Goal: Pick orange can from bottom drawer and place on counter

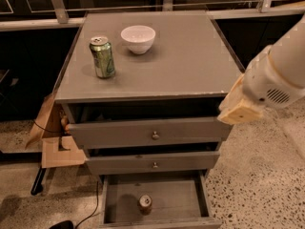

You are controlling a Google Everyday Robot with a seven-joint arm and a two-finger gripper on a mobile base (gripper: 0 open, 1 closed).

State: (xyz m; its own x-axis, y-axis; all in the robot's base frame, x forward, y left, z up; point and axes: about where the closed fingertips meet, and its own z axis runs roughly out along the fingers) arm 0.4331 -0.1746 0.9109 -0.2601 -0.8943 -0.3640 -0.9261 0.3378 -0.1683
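Note:
The orange can [145, 203] stands upright on the floor of the bottom drawer [178, 200], which is pulled open at the foot of the grey cabinet. The counter [186, 61] is the cabinet's flat grey top. My gripper [238, 108] is the cream-coloured end of the white arm at the right. It hangs beside the counter's front right corner, level with the top drawer and well above and right of the can. It holds nothing that I can see.
A green can [102, 56] and a white bowl [138, 38] stand on the counter's back left. The two upper drawers with brass knobs [155, 135] are slightly open. A cardboard box [56, 138] and a black cable lie left of the cabinet. A speckled floor lies to the right.

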